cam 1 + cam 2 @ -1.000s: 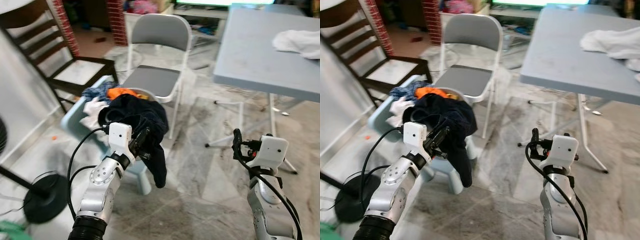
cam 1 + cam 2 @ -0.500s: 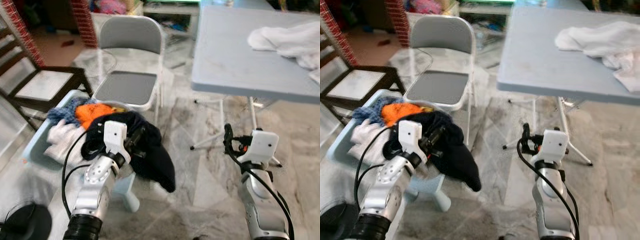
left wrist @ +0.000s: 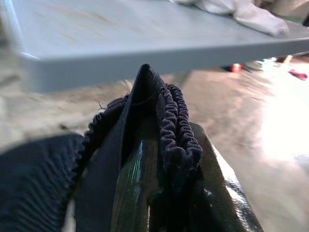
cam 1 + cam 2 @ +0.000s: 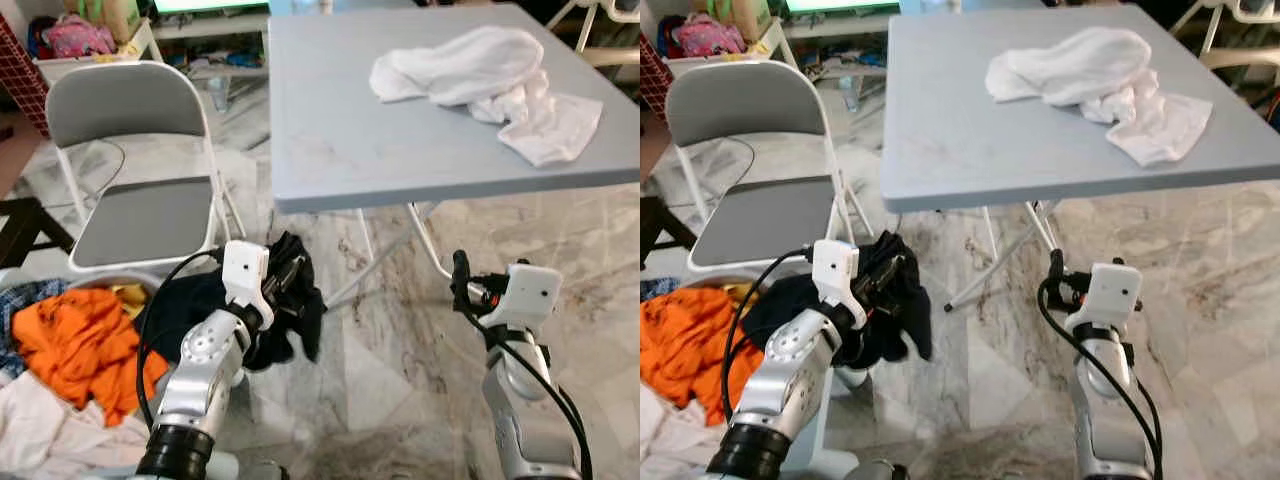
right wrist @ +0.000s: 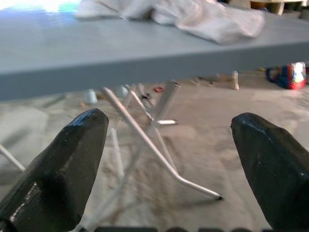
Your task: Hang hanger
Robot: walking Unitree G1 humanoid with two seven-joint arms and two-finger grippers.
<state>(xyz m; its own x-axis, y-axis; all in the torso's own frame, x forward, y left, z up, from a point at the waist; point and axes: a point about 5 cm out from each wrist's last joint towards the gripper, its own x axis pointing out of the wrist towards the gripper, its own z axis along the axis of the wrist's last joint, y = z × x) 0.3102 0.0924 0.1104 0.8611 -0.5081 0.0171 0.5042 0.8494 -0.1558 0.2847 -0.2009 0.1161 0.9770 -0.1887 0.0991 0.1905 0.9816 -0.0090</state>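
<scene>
My left gripper (image 4: 285, 283) has its fingers clamped on a dark garment (image 4: 290, 310), hanging at seven o'clock below the tabletop (image 4: 330, 150). My right gripper (image 5: 169, 145) has its fingers apart, holding nothing. Hanging looks undone.

No words, numbers, labels or signs are showing clearly enough to read anywhere here. Nothing is written on the things in view that can be made out.

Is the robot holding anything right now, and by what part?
The left end effector grips a dark garment by its gathered elastic edge. The right end effector holds nothing.
</scene>
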